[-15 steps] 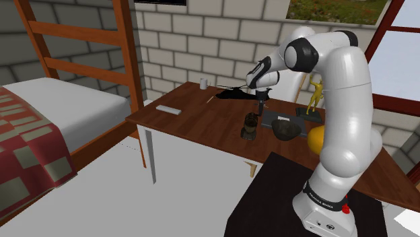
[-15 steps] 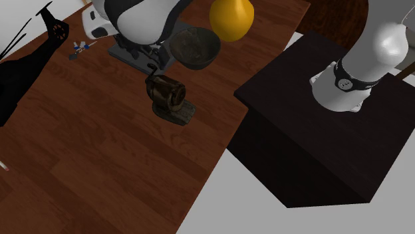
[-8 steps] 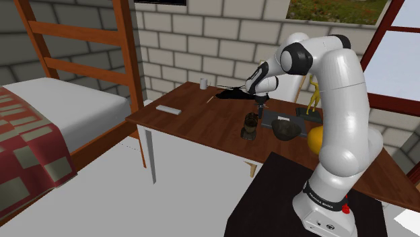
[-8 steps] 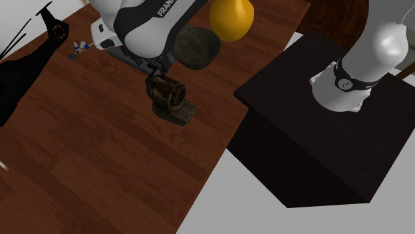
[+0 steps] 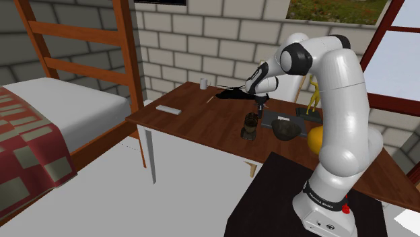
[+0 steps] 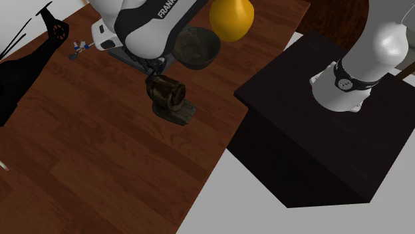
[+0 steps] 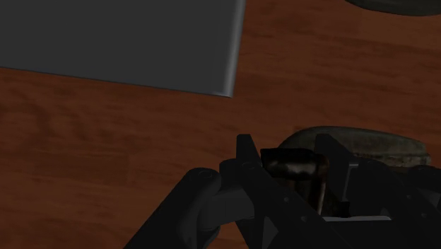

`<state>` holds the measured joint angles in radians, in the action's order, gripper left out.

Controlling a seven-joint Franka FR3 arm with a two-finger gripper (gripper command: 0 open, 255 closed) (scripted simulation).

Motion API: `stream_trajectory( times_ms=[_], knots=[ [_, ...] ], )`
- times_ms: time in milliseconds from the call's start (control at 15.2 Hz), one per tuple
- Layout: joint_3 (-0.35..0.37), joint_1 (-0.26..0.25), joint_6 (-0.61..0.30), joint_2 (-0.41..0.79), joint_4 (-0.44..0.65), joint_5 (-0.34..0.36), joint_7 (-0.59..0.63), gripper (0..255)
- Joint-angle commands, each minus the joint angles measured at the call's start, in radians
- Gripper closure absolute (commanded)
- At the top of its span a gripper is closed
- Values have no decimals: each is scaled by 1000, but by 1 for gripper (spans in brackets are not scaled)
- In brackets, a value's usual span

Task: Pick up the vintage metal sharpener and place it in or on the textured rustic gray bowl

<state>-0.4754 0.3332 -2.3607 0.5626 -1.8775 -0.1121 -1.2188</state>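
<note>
In the shoulder view we are seeing the gripper (image 5: 258,106) hanging right over the sharpener (image 5: 250,126), which is standing on the brown worktop (image 5: 202,118), left of the dark bowl (image 5: 286,128). In the second exterior view we are finding the sharpener near the bowl, not touching it. In the wrist view the jaws are standing open, with the sharpener's dark top piece between them.
</note>
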Motion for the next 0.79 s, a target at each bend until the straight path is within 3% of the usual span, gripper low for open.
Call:
stream_trajectory(
  times_ms=[0,726],
  knots=[
    [0,0,0,0,0,0,0,255],
    [-13,-11,38,-37,4,16,5,255]
  ],
)
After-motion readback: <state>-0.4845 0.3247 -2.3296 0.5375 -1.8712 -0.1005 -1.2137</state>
